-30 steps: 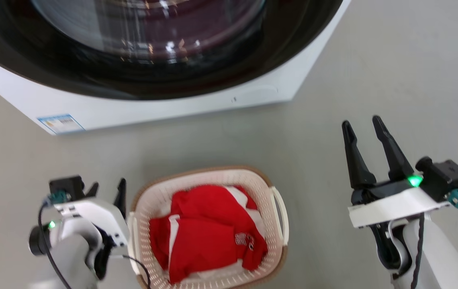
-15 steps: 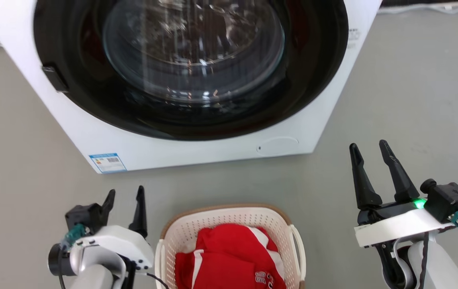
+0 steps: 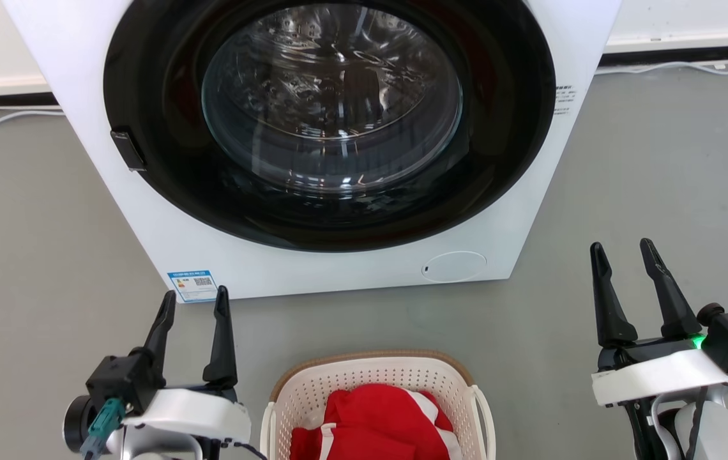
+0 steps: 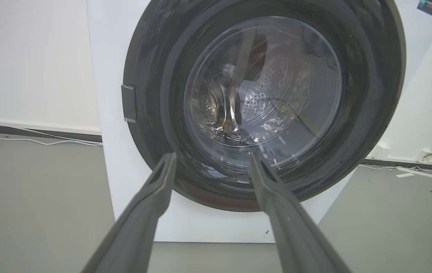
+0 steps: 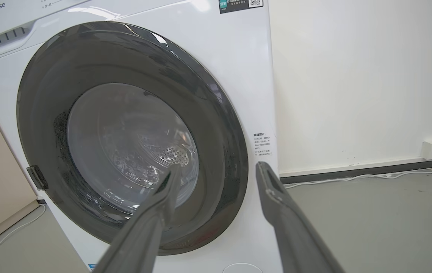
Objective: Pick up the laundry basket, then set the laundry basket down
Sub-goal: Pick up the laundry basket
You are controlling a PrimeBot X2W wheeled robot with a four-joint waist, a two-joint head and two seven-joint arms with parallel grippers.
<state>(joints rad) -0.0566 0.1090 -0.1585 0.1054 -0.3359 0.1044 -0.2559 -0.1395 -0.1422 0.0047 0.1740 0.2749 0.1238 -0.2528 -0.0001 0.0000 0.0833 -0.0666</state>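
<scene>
While the laundry basket point(image 3: 364, 383) sits on the floor point(image 3: 658, 160) in front of the washing machine point(image 3: 523, 217), at the near edge of the head view with a red garment point(image 3: 377, 421) inside, neither arm has hold of it. The left end effector point(image 3: 195, 294) stands just beside the basket's left side and the right end effector point(image 3: 621, 245) is well apart to its right. Both have their fingers spread and empty, pointing toward the machine's door. Judging by this, the basket is either already set down or not yet lifted; the pictures alone do not say which, and no grasp is in progress.

Against a second ago, the head camera has tilted up: most of the machine's door is now in view and the basket has slid to the bottom of the picture. The left end effector, then tucked low against the basket's left handle, now shows its fingers full length and clear of it.
</scene>
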